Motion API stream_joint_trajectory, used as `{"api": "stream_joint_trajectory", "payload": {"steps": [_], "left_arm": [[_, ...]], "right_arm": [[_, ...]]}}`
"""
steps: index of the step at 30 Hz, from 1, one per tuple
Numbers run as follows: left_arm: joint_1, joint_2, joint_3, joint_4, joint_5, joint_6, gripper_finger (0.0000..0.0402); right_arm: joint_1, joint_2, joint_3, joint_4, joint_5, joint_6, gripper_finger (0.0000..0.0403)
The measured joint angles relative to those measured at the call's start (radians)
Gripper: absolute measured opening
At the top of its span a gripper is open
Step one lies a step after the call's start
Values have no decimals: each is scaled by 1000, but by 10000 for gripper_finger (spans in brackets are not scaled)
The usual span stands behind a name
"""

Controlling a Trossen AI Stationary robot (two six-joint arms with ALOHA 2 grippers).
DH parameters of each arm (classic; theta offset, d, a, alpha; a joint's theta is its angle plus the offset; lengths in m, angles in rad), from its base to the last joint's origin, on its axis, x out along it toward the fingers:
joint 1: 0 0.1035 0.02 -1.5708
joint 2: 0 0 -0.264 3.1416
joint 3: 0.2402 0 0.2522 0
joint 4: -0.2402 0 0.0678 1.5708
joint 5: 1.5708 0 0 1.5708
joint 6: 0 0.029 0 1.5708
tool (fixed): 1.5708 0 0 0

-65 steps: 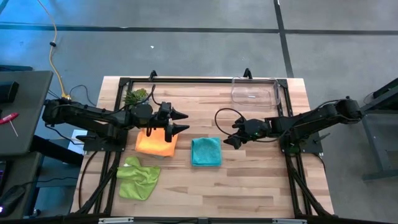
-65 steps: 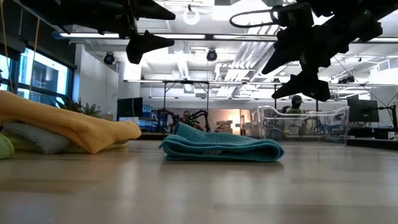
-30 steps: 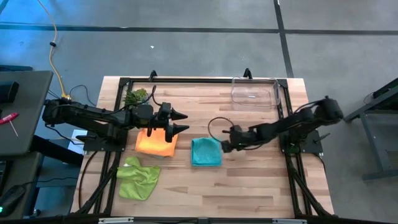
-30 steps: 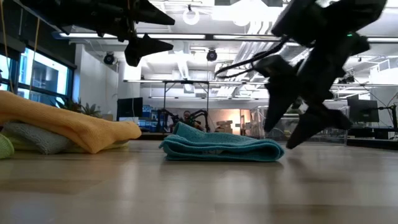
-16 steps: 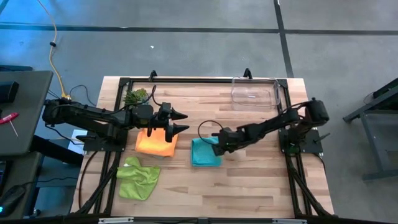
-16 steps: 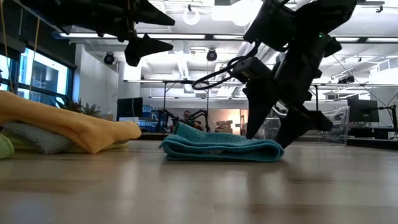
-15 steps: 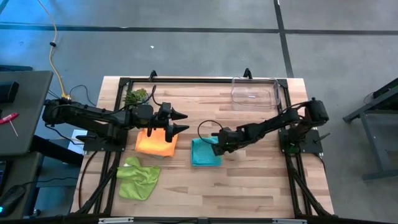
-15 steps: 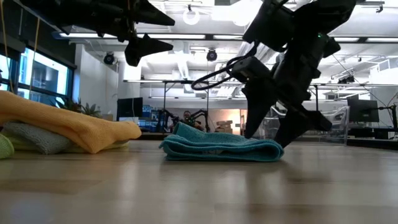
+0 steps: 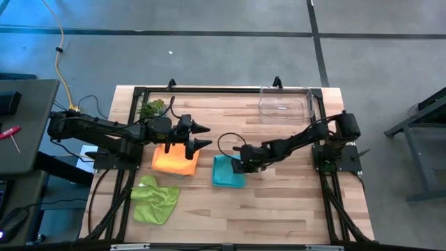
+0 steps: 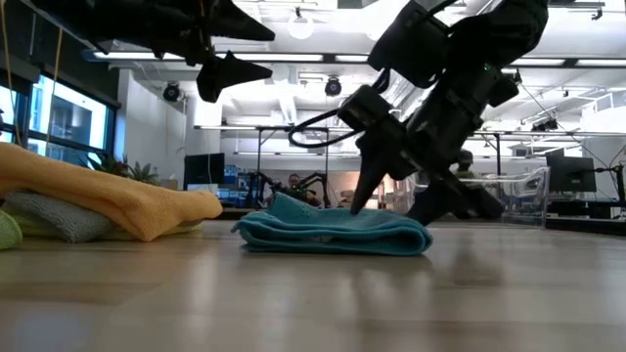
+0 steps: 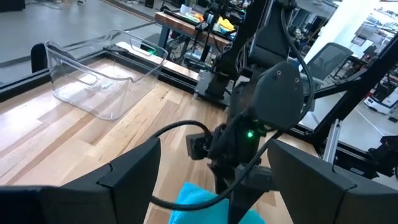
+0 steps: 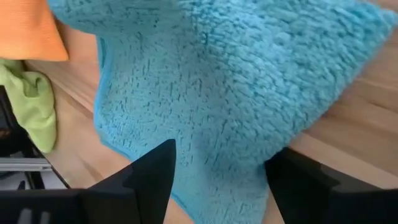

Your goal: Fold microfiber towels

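A folded teal towel lies flat at the table's middle. My right gripper is open, slanting down at the towel's right edge; in the right wrist view its fingers stand apart over the teal pile. My left gripper hangs open in the air above the right edge of a folded orange towel, which lies on top of a grey one. A lime green towel lies crumpled at the near left. My right gripper meets the teal towel at its right edge with its open fingers, coming slanting down from the table's right. Nothing is pinched. The towel stays folded and flat on the table.
A clear plastic bin stands at the far right corner. A small green spiky plant sits at the far left, behind my left arm. Bare wood lies near the front edge and right of the teal towel.
My right gripper has come down and toward the table's left, onto the teal towel's right edge. The towel has slid a little toward the left along the table, still folded.
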Motion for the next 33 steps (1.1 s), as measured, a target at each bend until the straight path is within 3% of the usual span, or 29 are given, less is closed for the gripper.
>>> {"api": "stream_joint_trajectory", "payload": {"steps": [4, 10, 12, 18, 33], "left_arm": [[16, -21, 13, -1, 26, -1, 287], [69, -75, 53, -2, 83, 0, 287], [86, -95, 61, -2, 94, 0, 287], [136, -180, 67, -3, 106, 0, 287], [197, -258, 67, 88, 119, -2, 287]], "right_arm": [[-4, 6, -1, -7, 26, -57, 175], [-19, 7, -6, -30, 36, -122, 36], [-20, 1, -8, -33, 47, -152, 12], [-30, -94, -17, -93, 117, -255, 4], [-83, -392, -11, -43, 59, -471, 1]]}}
